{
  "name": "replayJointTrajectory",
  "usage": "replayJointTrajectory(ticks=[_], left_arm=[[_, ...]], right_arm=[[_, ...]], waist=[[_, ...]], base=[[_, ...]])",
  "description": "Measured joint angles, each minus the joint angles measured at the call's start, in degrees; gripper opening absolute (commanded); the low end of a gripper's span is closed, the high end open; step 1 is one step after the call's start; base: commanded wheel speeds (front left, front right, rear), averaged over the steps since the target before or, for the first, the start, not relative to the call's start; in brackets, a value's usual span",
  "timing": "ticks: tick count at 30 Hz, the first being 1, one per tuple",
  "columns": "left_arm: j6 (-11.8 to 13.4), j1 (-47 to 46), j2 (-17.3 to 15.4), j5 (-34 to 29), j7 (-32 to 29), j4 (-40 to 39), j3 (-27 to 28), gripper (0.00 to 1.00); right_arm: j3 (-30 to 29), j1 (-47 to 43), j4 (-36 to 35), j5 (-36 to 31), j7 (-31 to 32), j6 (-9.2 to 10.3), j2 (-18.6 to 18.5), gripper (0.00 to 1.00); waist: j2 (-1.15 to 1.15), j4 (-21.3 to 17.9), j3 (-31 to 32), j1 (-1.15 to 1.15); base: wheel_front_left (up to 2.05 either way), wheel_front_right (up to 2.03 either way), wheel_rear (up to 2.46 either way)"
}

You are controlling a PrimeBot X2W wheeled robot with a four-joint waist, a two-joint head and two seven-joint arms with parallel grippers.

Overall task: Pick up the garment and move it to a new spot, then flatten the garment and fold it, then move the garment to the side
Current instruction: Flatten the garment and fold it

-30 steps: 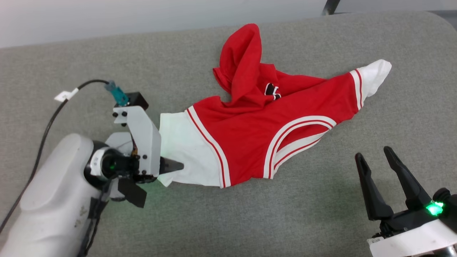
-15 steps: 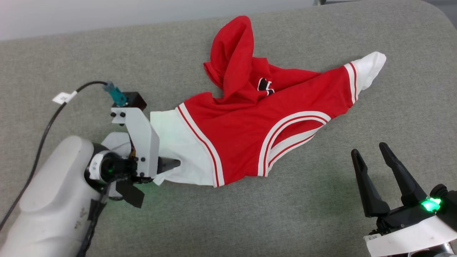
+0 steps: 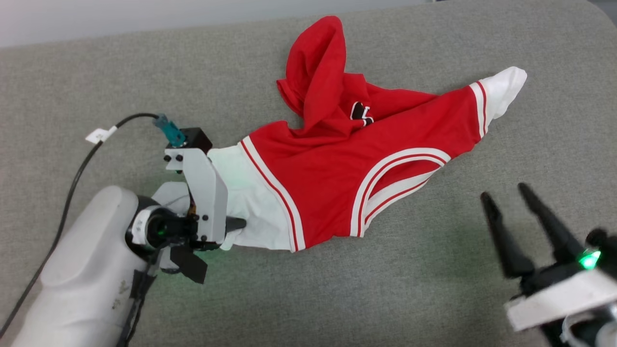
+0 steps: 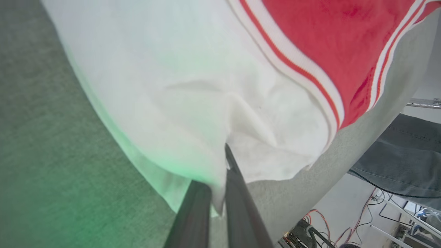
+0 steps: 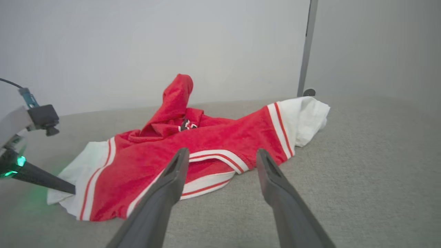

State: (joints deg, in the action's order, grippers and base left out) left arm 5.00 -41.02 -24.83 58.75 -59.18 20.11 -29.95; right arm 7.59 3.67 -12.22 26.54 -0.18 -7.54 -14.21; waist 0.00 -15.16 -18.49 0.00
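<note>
Your left fingers [image 4: 237, 193] were clenched on the near white sleeve [image 3: 250, 202] of the garment [image 3: 337, 178], which lay crumpled mid-counter [image 3: 337, 289], probably your handle for carrying it off, while your right fingers [image 5: 158, 199] hung spread beside it, gripping nothing, spare for flattening.

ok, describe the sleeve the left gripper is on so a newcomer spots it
On the grey padded surface lies a crumpled red garment with a white sleeve at each end. The one meant is the near sleeve at the robot's left, with the left gripper shut on its lower corner. Unlike the far sleeve, which tapers to a bunched tip, it lies broad and flat.
</note>
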Motion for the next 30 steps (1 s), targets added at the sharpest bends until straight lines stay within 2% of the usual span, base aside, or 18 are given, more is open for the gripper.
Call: replayJointTrajectory(ticks=[4, 11, 16, 24, 30], left_arm=[[-0.6, -0.6, 0.2, -0.7, 0.9, 0.7, -0.3, 0.00], [-2.0, -2.6, 1.9, -1.0, 1.8, 1.7, -1.1, 0.00], [-3.0, -4.0, 3.3, -1.0, 2.0, 2.3, -1.7, 0.00], [-3.6, -6.1, 4.9, -0.9, 2.5, 2.6, -2.0, 0.00], [-3.9, -6.8, 5.4, -0.5, 2.4, 2.0, -1.8, 0.00]], right_arm=[[-1.3, 4.9, 3.0, 1.3, 7.6, 0.00, -3.4, 1.00], [-2.3, 18.8, 13.0, 8.0, 25.7, 0.00, -12.7, 1.00], [-1.3, 28.1, 20.8, 10.9, 36.2, 0.00, -15.9, 1.00], [-1.0, 37.8, 33.2, 12.7, 44.8, 0.00, -16.9, 1.00], [-1.7, 41.9, 40.1, 11.6, 43.0, 0.00, -17.3, 1.00]], waist=[[0.00, 0.3, -0.2, 0.00], [0.00, 2.4, -1.0, 0.00], [0.00, 4.6, -2.0, 0.00], [0.00, 7.3, -4.4, 0.00], [0.00, 8.5, -6.1, 0.00]], base=[[0.00, 0.00, 0.00], [0.00, 0.00, 0.00], [0.00, 0.00, 0.00], [0.00, 0.00, 0.00], [0.00, 0.00, 0.00]])
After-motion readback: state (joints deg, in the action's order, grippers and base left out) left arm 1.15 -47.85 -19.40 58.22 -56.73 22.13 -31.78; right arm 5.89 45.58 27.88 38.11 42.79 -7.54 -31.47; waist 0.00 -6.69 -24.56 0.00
